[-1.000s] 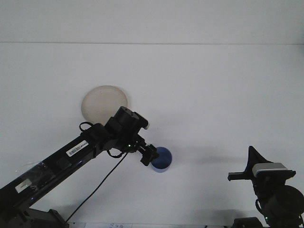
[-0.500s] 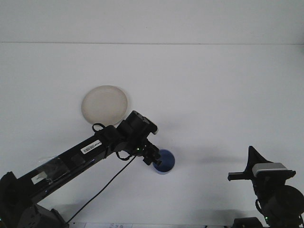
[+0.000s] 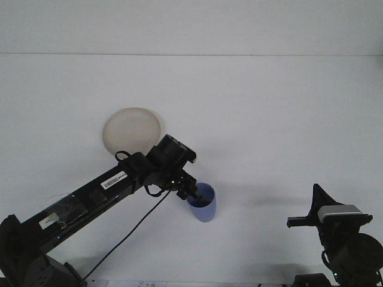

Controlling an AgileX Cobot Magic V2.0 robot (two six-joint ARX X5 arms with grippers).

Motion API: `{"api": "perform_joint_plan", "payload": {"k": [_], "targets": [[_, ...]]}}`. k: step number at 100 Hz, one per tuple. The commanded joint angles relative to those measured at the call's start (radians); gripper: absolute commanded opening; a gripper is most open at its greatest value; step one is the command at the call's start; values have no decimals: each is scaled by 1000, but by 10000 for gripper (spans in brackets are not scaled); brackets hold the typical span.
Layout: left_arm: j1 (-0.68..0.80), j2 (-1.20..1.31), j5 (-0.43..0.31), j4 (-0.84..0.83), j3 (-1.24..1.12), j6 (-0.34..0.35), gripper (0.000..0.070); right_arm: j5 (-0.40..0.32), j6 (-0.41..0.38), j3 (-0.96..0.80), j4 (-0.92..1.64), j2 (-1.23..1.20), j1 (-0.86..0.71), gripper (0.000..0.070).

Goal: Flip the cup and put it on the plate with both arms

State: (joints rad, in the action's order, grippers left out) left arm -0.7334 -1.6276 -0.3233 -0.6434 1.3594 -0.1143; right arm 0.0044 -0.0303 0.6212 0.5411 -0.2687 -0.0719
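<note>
A blue cup (image 3: pixel 202 204) stands mouth-up near the table's front centre. My left gripper (image 3: pixel 190 193) reaches in from the lower left and is shut on the cup's left rim, one finger inside the mouth. The cup looks raised and slightly tilted, its base lower right. A round beige plate (image 3: pixel 131 130) lies behind and to the left, partly covered by the left wrist. My right gripper (image 3: pixel 317 206) rests at the lower right corner, far from the cup; much of it shows, with a dark upright fin.
The white table (image 3: pixel 269 119) stretches to a far edge near the top of the view. The left arm's black links and a trailing cable (image 3: pixel 128 236) cross the lower left.
My left gripper moved right onto the cup's rim and closed on it. The cup now looks taller and lifted, sides showing. The right arm has not moved.
</note>
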Motion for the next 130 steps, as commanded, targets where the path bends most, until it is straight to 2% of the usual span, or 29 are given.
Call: {"api": "perform_joint_plan", "payload": {"k": [1,16,36,50,68,100,114,130], "targets": [[10,16,34,-12,70,10,6,3,-8,3,-9,-1,-2,0],[76,21,142,-83,206,51,6,3,-8,3,-10,-1,-2,0],[252,21,150,-51,300,57,6,3,-8,3,-9,-1,-2,0],[391,8,213,-34,301,53,6,3,-8,3,-10,-1,-2,0],[524,-45,220,-18,301,49,6,3,-8,3,-10,-1,-2,0],[607,-177,224,-12,301,42,6,3,-8,3,-10,-1,-2,0],[623,-187,276,-14,301,42,6,3,-8,3,-10,-1,-2,0],[636,-191,276,-21,301,42,6,4,-8,3,-11,-1,-2,0]]}}
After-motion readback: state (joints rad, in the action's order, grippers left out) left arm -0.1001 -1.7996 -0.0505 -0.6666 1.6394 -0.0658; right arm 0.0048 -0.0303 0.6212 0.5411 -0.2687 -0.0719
